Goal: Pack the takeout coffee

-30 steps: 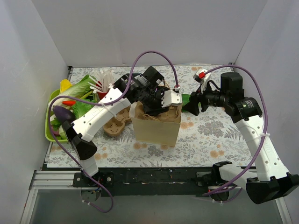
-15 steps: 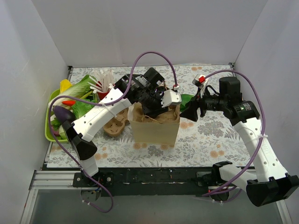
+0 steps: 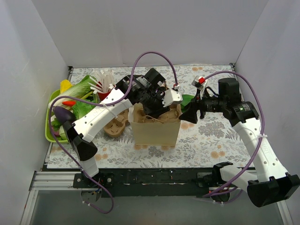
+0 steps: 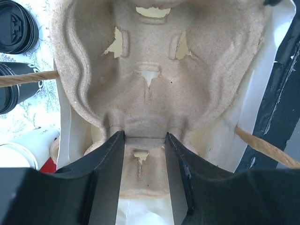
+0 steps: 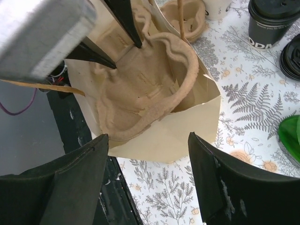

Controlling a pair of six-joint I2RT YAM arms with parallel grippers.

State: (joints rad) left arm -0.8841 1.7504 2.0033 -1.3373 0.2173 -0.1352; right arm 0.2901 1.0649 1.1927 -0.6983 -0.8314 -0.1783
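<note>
Status as I read it from the remote station.

Left pincer [image 4: 144,137]: pinching the middle ridge of the pulp cup carrier [image 4: 154,70]. One finger presses each side of the moulded ridge. The carrier stands tilted inside the open paper bag [image 3: 157,133], its upper lobes rising above the bag mouth. The bag stands upright at the centre of the top view, on the flower-patterned desk [image 3: 206,136].

Right pincer [image 5: 147,138]: spread wide, nothing between the fingers. In the top view it hangs just right of the bag's upper right corner, apart from the paper.

Takeout coffee: I cannot identify it positively. The candidates all sit on the desk outside the bag:
- a cream cup [image 5: 218,5] at the top edge of the right wrist view, just beyond the bag – its top is cut off by the frame, so I cannot tell whether it carries a lid;
- a black cup [image 5: 271,26] with a black lid, upper right of the same view;
- a black lid [image 5: 291,56] at the right edge, just below the black cup.

Other items: a second pulp carrier [image 3: 115,124] lies left of the bag, partly under the left arm. A green tray [image 3: 48,131] of vegetables sits at the left edge of the desk.
</note>
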